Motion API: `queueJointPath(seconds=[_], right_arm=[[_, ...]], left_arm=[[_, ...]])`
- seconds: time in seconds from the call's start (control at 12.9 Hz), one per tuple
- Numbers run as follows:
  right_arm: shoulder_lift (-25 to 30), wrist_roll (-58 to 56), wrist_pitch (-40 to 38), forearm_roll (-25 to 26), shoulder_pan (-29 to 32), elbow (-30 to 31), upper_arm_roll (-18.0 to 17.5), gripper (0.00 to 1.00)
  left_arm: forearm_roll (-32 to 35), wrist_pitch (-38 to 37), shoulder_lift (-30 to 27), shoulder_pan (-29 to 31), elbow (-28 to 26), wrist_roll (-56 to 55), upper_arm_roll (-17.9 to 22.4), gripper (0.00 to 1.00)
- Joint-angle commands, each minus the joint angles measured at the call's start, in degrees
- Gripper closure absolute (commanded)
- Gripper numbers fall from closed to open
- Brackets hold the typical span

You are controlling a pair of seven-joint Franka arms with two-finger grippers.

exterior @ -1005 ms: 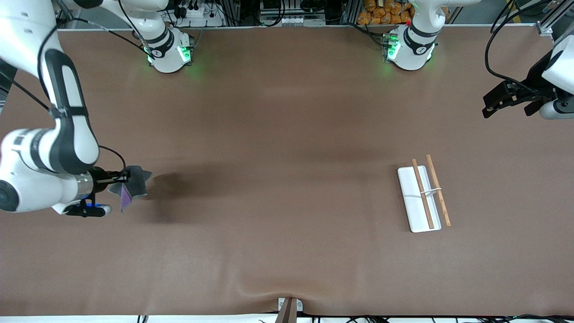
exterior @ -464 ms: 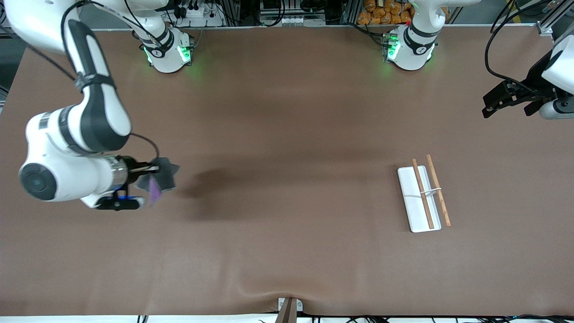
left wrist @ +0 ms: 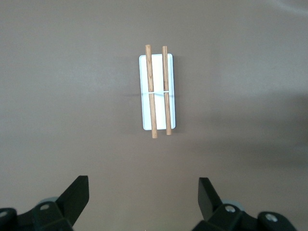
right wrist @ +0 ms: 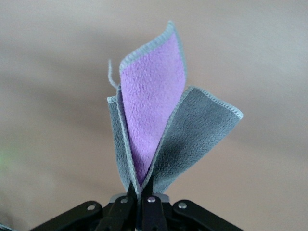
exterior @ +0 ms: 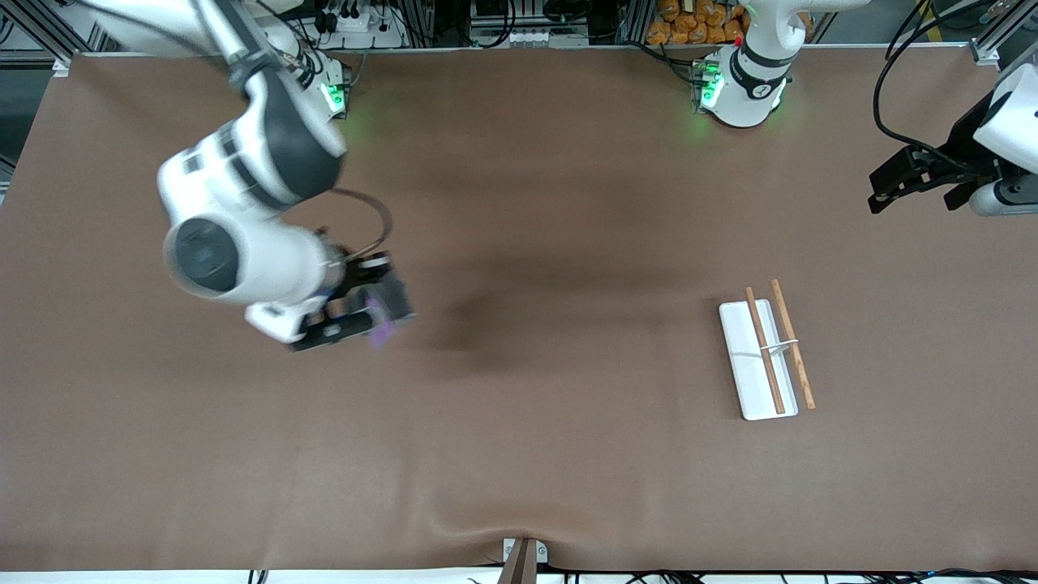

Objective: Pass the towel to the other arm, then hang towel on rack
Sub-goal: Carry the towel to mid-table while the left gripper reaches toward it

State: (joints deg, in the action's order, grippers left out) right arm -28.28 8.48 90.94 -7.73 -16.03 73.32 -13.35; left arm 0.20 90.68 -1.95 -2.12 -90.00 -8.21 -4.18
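Observation:
My right gripper (exterior: 378,284) is shut on the towel (exterior: 396,298), up in the air over the bare mat toward the right arm's end of the table. The right wrist view shows the towel (right wrist: 159,120) fanning out from the pinched jaws (right wrist: 143,190), purple inside and grey outside. The rack (exterior: 742,357), a white base with two brown rods, lies flat toward the left arm's end. My left gripper (exterior: 882,188) waits open, high over the table edge at that end. Its wrist view shows the rack (left wrist: 158,91) well ahead of its spread gripper (left wrist: 143,193), nothing between the fingers.
A brown mat (exterior: 551,422) covers the whole table. The arm bases (exterior: 738,85) stand along the edge farthest from the front camera. A small bracket (exterior: 523,556) sits at the nearest edge.
The right arm has swung the towel toward the table's middle and the left arm's end. The left arm has barely moved.

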Motion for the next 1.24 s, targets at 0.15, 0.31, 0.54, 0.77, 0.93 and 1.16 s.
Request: queueJointPath(seconds=[0.15, 0.31, 0.54, 0.77, 0.93, 1.16], right_arm=[[-0.6, 0.0, 13.4, 1.9, -12.8, -1.8, 0.1, 1.0], [-2.3, -0.5, 19.3, 6.6, -16.0, -1.8, 0.0, 1.0], [-4.2, -6.4, 23.8, 12.1, -20.0, -1.8, 0.1, 1.0], [-4.8, -10.5, 23.8, 14.9, -21.4, -1.6, 0.1, 1.0], [-4.9, -10.9, 23.7, 15.5, -22.6, -1.5, 0.1, 1.0], [-4.5, -12.3, 23.1, 19.3, -23.9, -1.4, 0.0, 1.0]], left_arm=[[-1.0, 2.8, 3.2, -1.0, 0.5, -0.1, -2.0, 0.0], [-1.3, 2.8, 4.6, -1.0, 0.4, -2.1, -3.0, 0.0], [-4.8, 2.8, 7.7, -1.2, 0.6, -8.2, -4.3, 0.0], [-4.8, 4.5, 12.1, -4.0, 4.3, -14.2, -5.8, 0.0], [-4.8, 6.9, 15.6, -6.4, 7.4, -16.7, -5.8, 0.0], [-4.9, 13.6, 18.6, -9.6, 7.5, -17.8, -5.8, 0.0]])
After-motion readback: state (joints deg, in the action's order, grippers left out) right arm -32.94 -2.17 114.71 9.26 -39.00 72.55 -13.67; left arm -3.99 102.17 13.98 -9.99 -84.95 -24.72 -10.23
